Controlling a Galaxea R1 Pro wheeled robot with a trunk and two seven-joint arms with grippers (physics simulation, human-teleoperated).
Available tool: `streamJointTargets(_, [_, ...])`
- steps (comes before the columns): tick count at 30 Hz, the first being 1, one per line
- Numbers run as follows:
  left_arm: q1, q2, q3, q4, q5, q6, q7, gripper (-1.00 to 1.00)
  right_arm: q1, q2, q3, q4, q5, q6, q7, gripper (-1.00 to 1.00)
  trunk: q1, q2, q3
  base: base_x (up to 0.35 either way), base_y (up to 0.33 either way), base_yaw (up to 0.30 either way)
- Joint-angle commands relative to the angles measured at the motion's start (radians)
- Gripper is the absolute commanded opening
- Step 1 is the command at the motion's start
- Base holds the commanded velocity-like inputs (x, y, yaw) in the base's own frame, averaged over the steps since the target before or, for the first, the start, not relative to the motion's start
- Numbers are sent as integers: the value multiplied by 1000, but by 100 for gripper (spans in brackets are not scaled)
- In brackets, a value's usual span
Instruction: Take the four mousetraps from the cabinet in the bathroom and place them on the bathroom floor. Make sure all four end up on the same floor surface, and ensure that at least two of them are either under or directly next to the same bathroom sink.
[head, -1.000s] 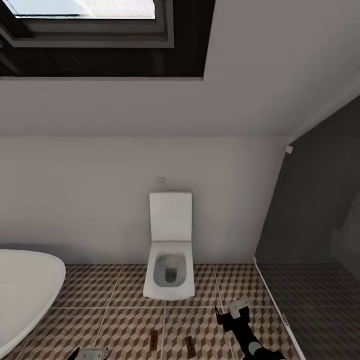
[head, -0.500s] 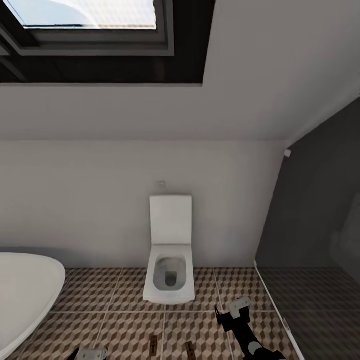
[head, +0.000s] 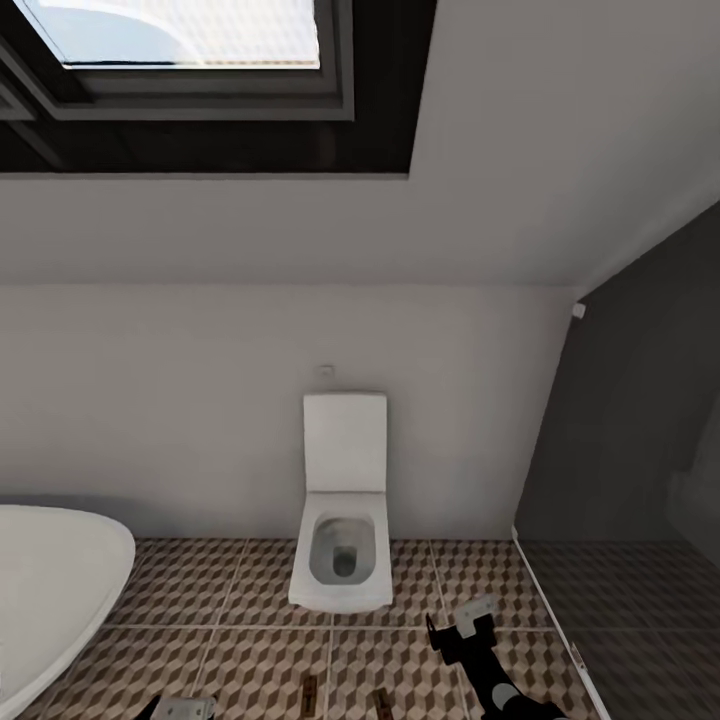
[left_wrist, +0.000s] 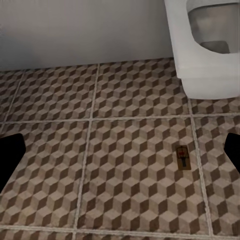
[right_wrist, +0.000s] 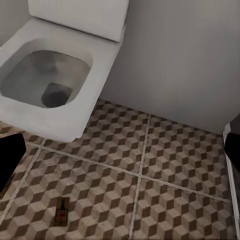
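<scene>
We face the bathroom floor (head: 230, 650) with the toilet (head: 342, 530) at twelve o'clock. Two mousetraps (head: 309, 691) lie on tiles at six o'clock, so we judge placing half done; next, fetching more from the cabinet. Right gripper (head: 462, 628) and left gripper (head: 185, 709) carry nothing, fingers apart in both wrist views.

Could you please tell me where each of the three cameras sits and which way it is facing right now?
Head view: on the robot's head, facing the toilet and skylight; right gripper and left gripper at the bottom.
Left wrist view: near the left gripper, facing the bathroom floor and a mousetrap; dark fingertips at the edges.
Right wrist view: facing the toilet bowl and another mousetrap.
Shared: toilet and floor.
</scene>
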Motion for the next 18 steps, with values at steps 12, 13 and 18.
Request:
streamJointTargets(12, [30, -4, -7, 6, 2, 2, 9, 100, 98, 39, 2, 3, 10, 199, -4, 100, 0, -1, 0, 0, 0, 1])
streamJointTargets(13, [33, -4, -7, 6, 2, 2, 10, 100, 112, 39, 2, 3, 10, 201, -4, 100, 0, -1, 0, 0, 0, 0])
streamJointTargets(18, [41, -5, -7, 6, 2, 3, 11, 100, 200, 35, 2, 3, 10, 187, -4, 100, 0, -1, 0, 0, 0, 0])
